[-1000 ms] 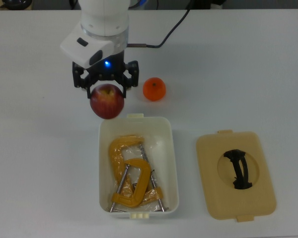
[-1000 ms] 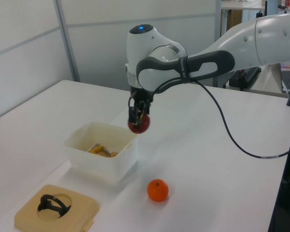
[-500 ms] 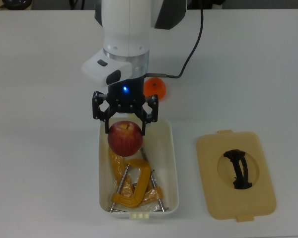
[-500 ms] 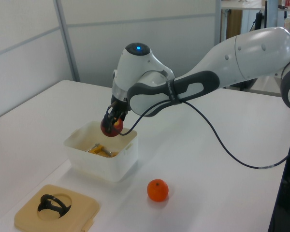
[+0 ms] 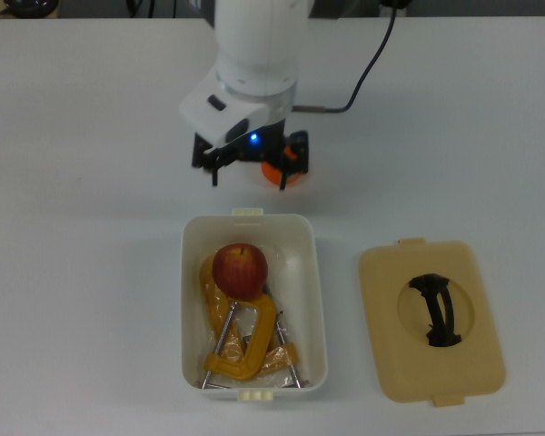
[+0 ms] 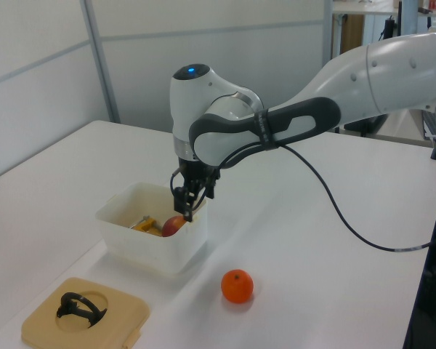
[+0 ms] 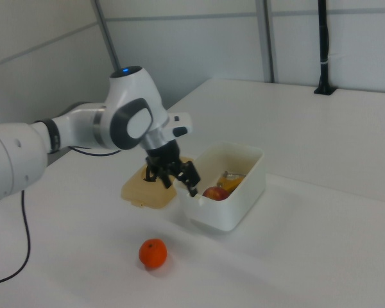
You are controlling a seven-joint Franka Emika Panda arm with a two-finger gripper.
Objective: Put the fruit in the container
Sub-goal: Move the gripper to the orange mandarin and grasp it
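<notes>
Top view shows my gripper (image 5: 252, 163) has let go of the apple (image 5: 240, 269); its fingers are spread apart and empty now. The apple now sits inside the white tub (image 5: 318, 300) on the yellow clamps (image 5: 245, 350). The orange (image 6: 237, 286) stays on the table (image 5: 73, 272).

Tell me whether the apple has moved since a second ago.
Yes. The apple was held outside the tub's upper edge in the top view; it now lies inside the tub on the clamps, and the gripper is empty.
</notes>
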